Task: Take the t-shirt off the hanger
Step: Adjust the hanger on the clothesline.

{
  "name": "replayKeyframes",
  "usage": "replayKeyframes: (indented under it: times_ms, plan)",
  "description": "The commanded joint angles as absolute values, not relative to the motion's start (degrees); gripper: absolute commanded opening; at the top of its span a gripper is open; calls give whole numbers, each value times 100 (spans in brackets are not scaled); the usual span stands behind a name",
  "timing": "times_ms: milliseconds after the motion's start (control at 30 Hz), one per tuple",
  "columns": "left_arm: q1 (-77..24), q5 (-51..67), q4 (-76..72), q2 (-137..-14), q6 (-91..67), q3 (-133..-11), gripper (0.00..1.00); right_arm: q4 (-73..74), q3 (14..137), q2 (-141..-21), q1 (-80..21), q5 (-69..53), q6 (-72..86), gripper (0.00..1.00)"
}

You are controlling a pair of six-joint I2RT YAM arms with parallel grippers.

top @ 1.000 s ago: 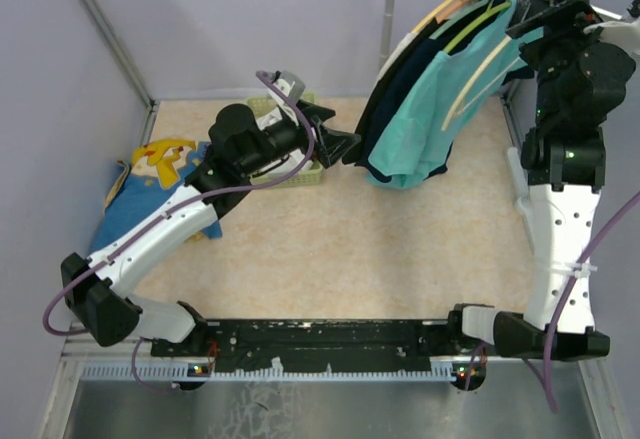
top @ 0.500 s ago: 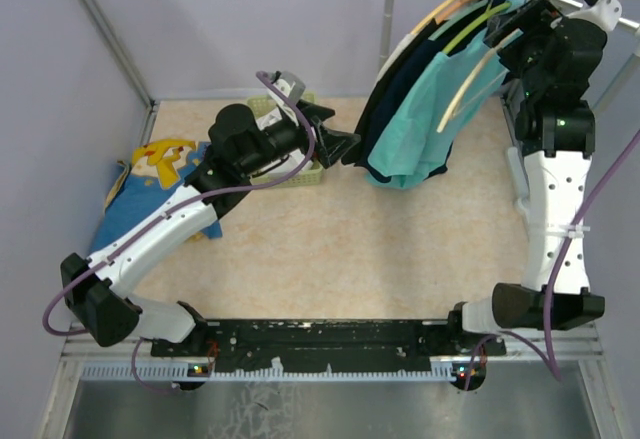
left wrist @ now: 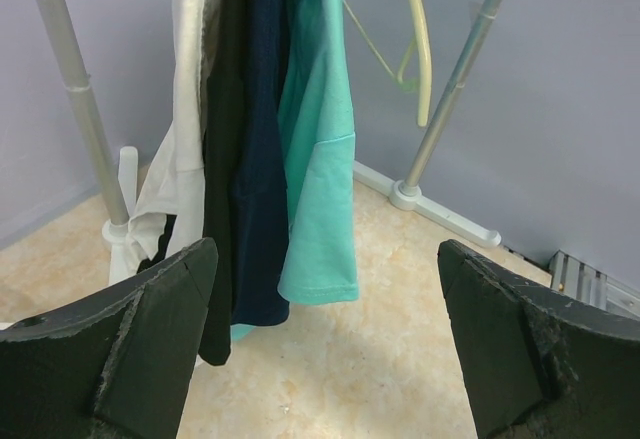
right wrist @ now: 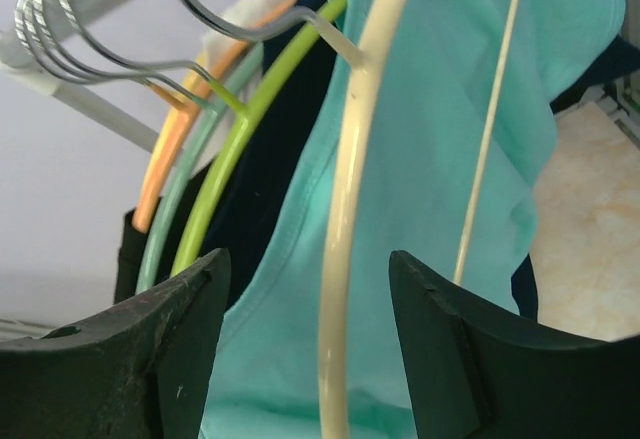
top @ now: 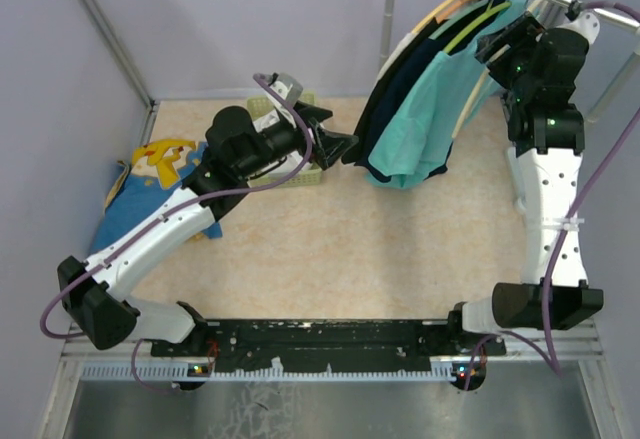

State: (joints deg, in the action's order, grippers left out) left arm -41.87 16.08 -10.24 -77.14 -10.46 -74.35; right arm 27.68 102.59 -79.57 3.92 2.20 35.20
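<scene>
Teal t-shirt hangs just beyond the right gripper jaws.

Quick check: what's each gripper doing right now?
Left gripper: open, holding nothing.
Right gripper: open, fingers either side of the cream hanger, not gripping it.

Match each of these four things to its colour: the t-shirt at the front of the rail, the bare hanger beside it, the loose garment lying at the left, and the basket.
Things:
1. front t-shirt
2. bare hanger
3. loose garment
4. basket

Colours:
a. pale green
b. teal
c. blue with yellow
d. cream

Pairs: 1-b, 2-d, 3-c, 4-a
</scene>
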Motion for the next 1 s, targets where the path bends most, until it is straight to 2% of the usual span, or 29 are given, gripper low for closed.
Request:
replayKeyframes:
  times_ms: [0,100,267,533,833,967]
  plan:
    - [-4219,1568,-1055,-7550,-985,-7376,97,2475,10046,-7862,422,149,3626,62]
    - [-4219,1539,-1038,-7544,-963,-7375,97,2385,9965,-7834,422,184,3658,54]
    - [-4219,1523,-1038,-7556,-958,-7366,97,2244,9805,-7642,423,315,3671,34]
    - [-4219,1564,-1056,-7560,-984,-7342,97,2132,9555,-7256,422,530,3690,13]
    - [-4219,1605,-1028,-7476,-967,-7324,97,2170,9374,-6785,422,876,3785,0]
    - [-4219,1616,-1020,-7396,-967,-7272,97,2216,9213,-6589,422,1055,3821,0]
